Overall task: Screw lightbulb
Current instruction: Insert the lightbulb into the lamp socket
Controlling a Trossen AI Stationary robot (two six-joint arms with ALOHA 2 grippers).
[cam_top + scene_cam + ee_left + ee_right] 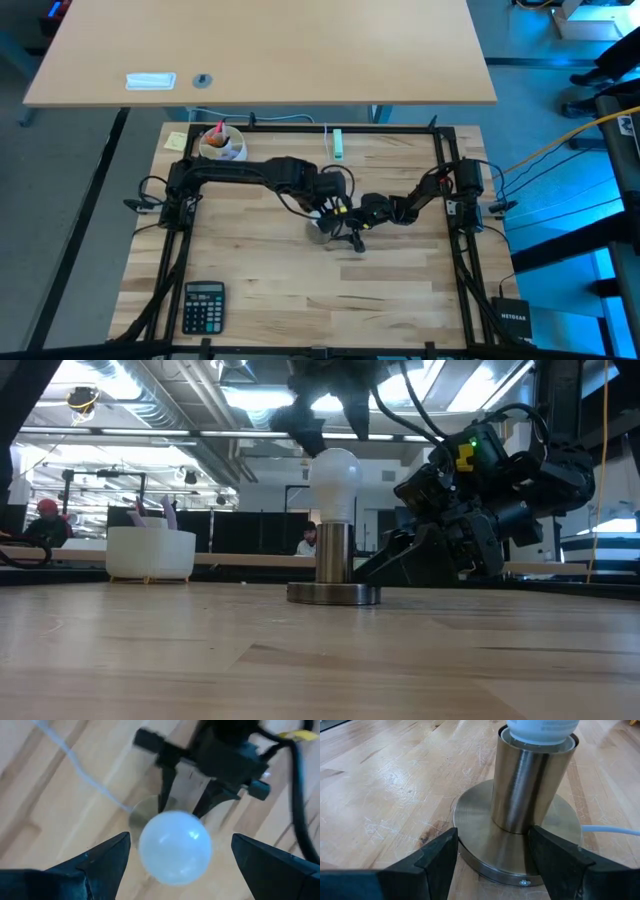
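Left tool (177,857) hangs apart around our lightbulb (175,847), not touching; right tool (492,857) straddles the socket (532,785), apart. Bulb glass looks slippery, fragile; we'd grip its widest part gently.

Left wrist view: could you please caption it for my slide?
Open left gripper poised above the lightbulb seated in its socket.

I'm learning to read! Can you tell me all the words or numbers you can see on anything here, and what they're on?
"NETGEAR": white letters on the small black box at the table's near right corner, tiny but just readable.
Black pocket calculator with grey keys: key markings too small to read.
Yellow sticky note at the table's far left: nothing readable.
Flat white card on the tan desk behind: blurred, unreadable.
Frosted white lightbulb in the brushed metal socket: faint print on its neck, too small to read.
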